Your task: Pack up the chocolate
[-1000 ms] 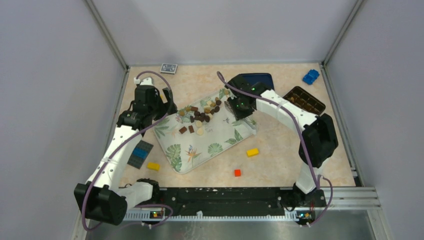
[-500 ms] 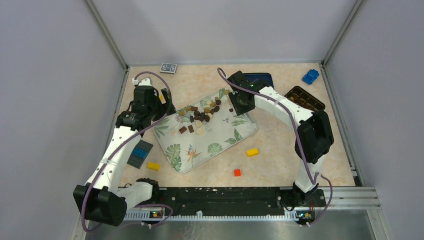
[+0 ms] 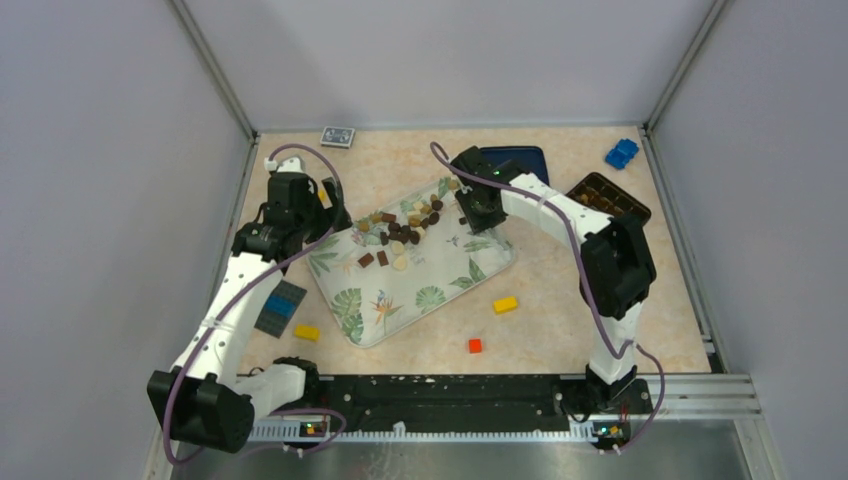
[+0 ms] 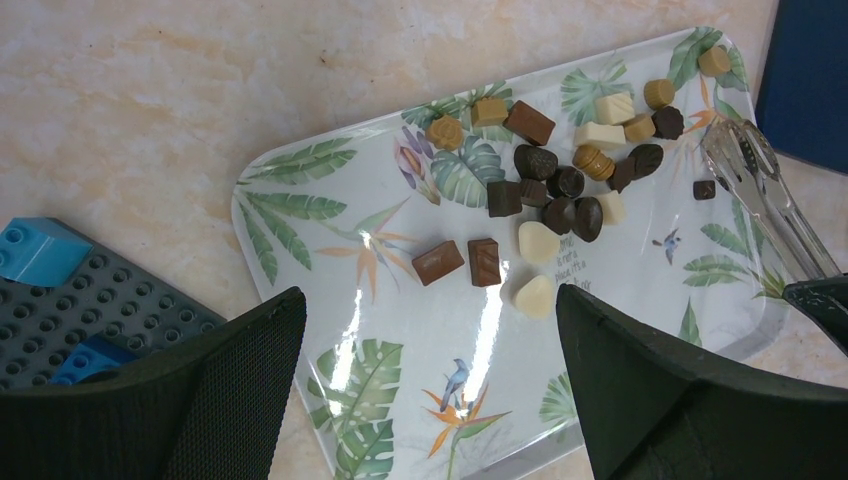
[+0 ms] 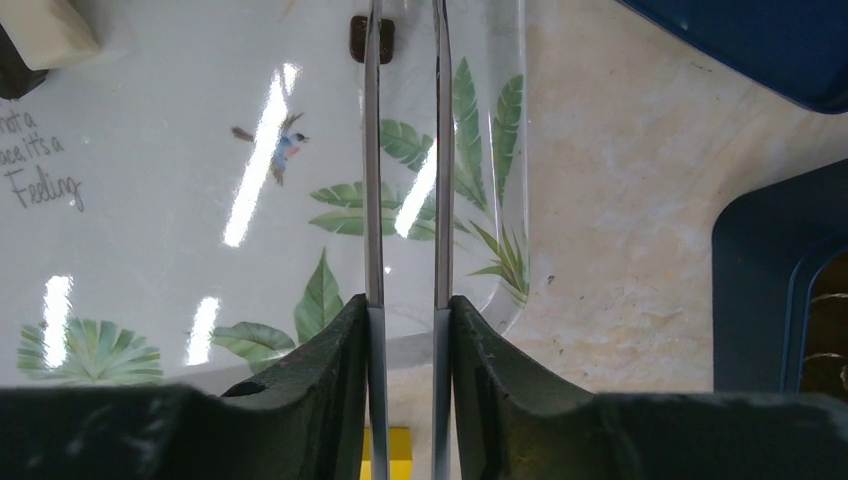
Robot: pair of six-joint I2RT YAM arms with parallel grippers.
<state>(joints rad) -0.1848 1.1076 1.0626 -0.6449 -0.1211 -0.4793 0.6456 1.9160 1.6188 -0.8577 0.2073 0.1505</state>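
Observation:
The chocolate (image 3: 405, 226) lies as a loose heap of several dark, light brown and cream pieces on the far half of a leaf-patterned tray (image 3: 430, 292); the left wrist view shows it too (image 4: 560, 190). My right gripper (image 3: 478, 212) is shut on metal tongs (image 5: 404, 150), whose tips reach over the tray's far right corner beside a small dark piece (image 5: 362, 38). The tongs also show in the left wrist view (image 4: 762, 192). My left gripper (image 4: 428, 300) is open and empty, held above the tray's left part (image 3: 325, 215).
A brown compartment box (image 3: 608, 200) and a dark blue lid (image 3: 515, 160) lie at the far right. Yellow bricks (image 3: 505, 304) (image 3: 306, 332), a red brick (image 3: 475, 346), a blue brick (image 3: 621, 153), a grey baseplate (image 3: 281, 307) and a small card box (image 3: 337, 136) surround the tray.
My right arm has swung a little left and toward the far side, carrying the tongs over the tray's far right corner. The left arm has barely moved.

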